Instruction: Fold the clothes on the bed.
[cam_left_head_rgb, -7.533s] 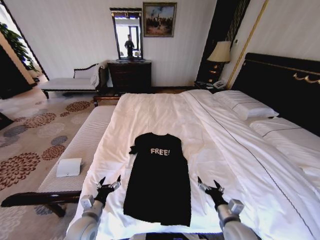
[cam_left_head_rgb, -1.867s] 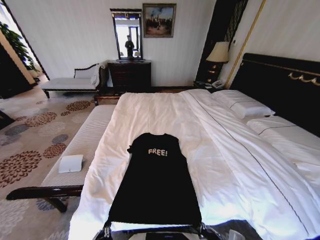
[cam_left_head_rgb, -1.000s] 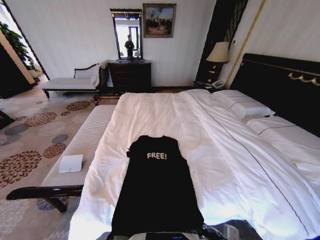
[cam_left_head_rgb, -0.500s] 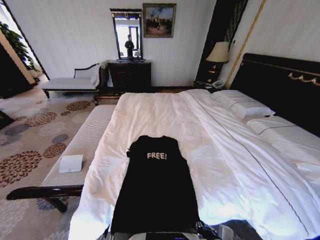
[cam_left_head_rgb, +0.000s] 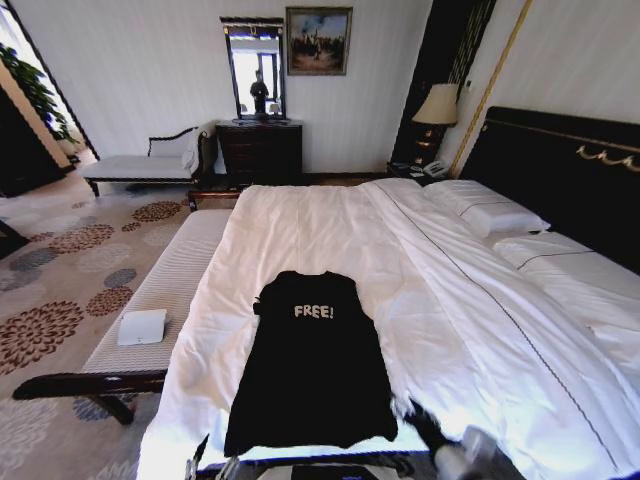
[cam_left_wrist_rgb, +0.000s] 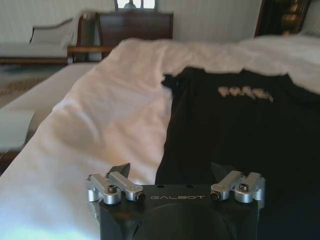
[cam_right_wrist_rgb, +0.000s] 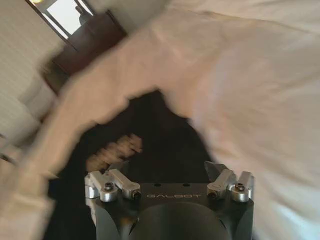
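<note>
Room: I'm looking over a hotel bedroom with a patterned carpet; a dresser (cam_left_head_rgb: 259, 150) with a mirror stands against the far wall and a lamp (cam_left_head_rgb: 440, 105) sits far right.
Surface: the bed (cam_left_head_rgb: 330, 225), white duvet, dark headboard to the right. A striped bench (cam_left_head_rgb: 165, 290) runs along its left side with a small white box (cam_left_head_rgb: 140, 327) on it.
Shirt: the black T-shirt (cam_left_head_rgb: 312, 370) lies flat on the near half of the bed, lettering up, collar toward the far end, hem nearest me. Sleeves look tucked under or folded in; I can't tell which.
Left gripper: the left gripper (cam_left_wrist_rgb: 175, 175) is low at the near left hem corner, fingers spread, nothing between them.
Right gripper: the right gripper (cam_right_wrist_rgb: 167, 172) is at the near right edge beside the hem, fingers apart, empty, blurred.
Progress: I judge it early. Shirt laid out long and narrow; lengthwise fold not yet made.
Containers: none in play; the box's contents are hidden.
</note>
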